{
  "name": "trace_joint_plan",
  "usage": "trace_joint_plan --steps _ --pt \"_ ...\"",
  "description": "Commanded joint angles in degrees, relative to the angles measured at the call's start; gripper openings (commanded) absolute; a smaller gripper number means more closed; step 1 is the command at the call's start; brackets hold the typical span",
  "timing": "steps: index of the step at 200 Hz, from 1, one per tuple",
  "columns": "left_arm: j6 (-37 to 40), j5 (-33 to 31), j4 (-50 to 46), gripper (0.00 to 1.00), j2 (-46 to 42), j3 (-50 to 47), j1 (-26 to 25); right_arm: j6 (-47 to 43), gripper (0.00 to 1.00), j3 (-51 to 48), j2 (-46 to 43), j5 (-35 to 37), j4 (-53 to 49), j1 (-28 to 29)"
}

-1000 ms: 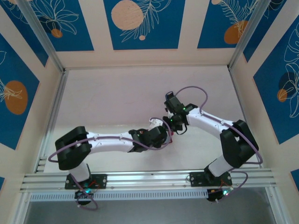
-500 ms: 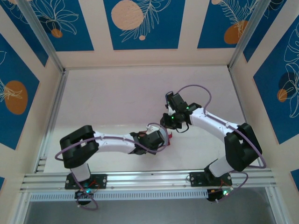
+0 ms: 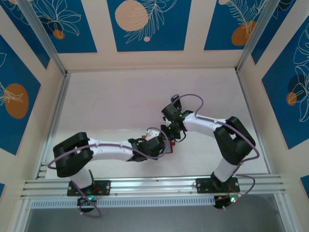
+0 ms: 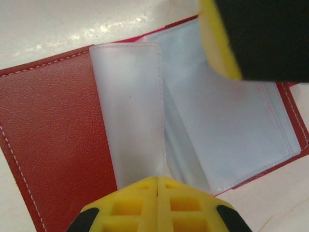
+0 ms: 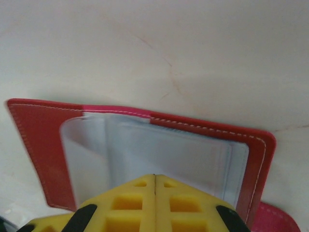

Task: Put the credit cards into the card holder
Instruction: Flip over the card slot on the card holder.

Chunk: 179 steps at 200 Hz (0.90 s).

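I have the card holder [image 4: 53, 130] lying open and flat on the pale surface [image 4: 72, 24], inside face up, red cover spread to both sides and its clear pockets [image 4: 227, 135] fanned across the middle. From above, it is a red sliver [image 3: 171, 146] near the middle of the surface, under the 2 wrists where the arms meet.

My left end effector [image 4: 157, 181] has its yellow fingers pressed together with no gap, tips at the near edge of 1 raised pocket leaf. I cannot tell if that leaf is pinched between them. A finger [image 4: 217, 43] of the other arm sits over the far pockets.

My right end effector [image 5: 154, 180] is likewise fully closed, tips over the pockets [image 5: 159, 150] of the card holder [image 5: 34, 140], with nothing visibly held.
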Motion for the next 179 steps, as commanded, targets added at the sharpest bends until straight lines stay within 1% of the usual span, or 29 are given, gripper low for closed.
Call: trace_joint_plan --steps 1,57,95,105,115,136,148,158,179 --pt "-1.62 -2.68 0.03 0.00 -2.76 -1.35 0.15 1.63 0.00 -0.38 2.14 0.16 1.11 0.63" --pt "-3.87 -6.40 -1.21 0.00 -5.41 -4.43 0.19 2.14 0.00 -0.56 5.65 0.95 1.66 1.16" --pt "-6.24 -9.40 -4.30 0.00 -6.73 -5.39 0.16 2.18 0.00 -0.44 6.89 0.68 1.94 1.25" --pt "-7.29 -10.13 -4.95 0.03 -7.05 -5.98 0.14 2.14 0.00 -0.31 6.98 0.68 1.93 1.34" --pt "-8.69 -11.44 -6.50 0.08 -7.31 -6.13 0.16 2.09 0.00 -0.08 7.01 0.68 1.86 1.34" --pt "-11.98 -14.25 -10.98 0.14 -7.87 -6.25 0.14 1.83 0.00 0.21 6.98 0.77 1.59 1.34" --pt "-13.52 -15.39 -12.59 0.16 -8.73 -6.64 0.19 1.66 0.00 0.22 6.90 0.77 1.56 1.29" --pt "-14.71 -16.51 -14.17 0.20 -9.65 -6.91 0.18 1.61 0.00 0.22 6.90 0.86 1.50 1.33" --pt "-15.85 -19.03 -17.74 0.22 -13.10 -7.16 0.18 1.39 0.00 0.04 6.51 1.07 1.34 1.25"
